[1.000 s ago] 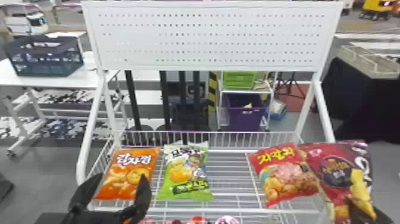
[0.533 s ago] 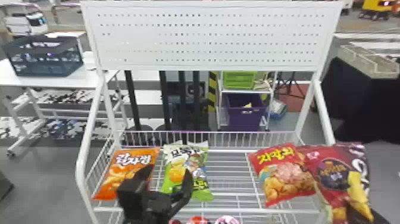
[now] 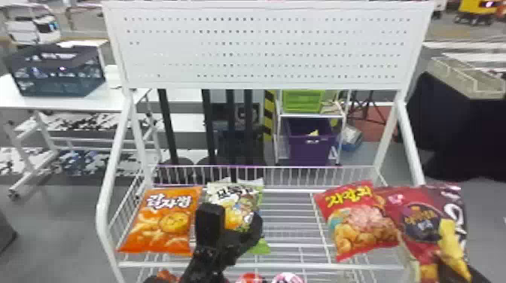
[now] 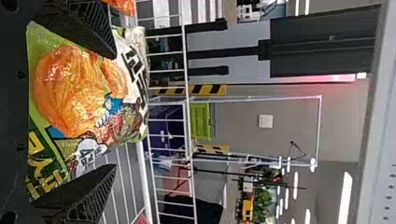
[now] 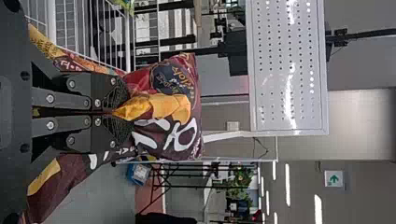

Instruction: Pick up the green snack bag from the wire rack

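My left gripper stands open over the green snack bag, hiding part of its middle, on the wire rack. In the left wrist view the open fingers of the left gripper lie on either side of the green bag. I cannot tell whether they touch it. At the rack's right side my right gripper holds a dark red snack bag. The right wrist view shows the right gripper shut on that dark red bag, which bulges around the fingers.
An orange snack bag lies just left of the green one. A red snack bag lies on the rack's right part, beside the dark red bag. The rack's white front rail and perforated back board bound the space. Round-topped items sit below.
My left gripper has moved right and down from in front of the orange bag to over the green bag. The dark red bag has shifted slightly in the right gripper's hold.
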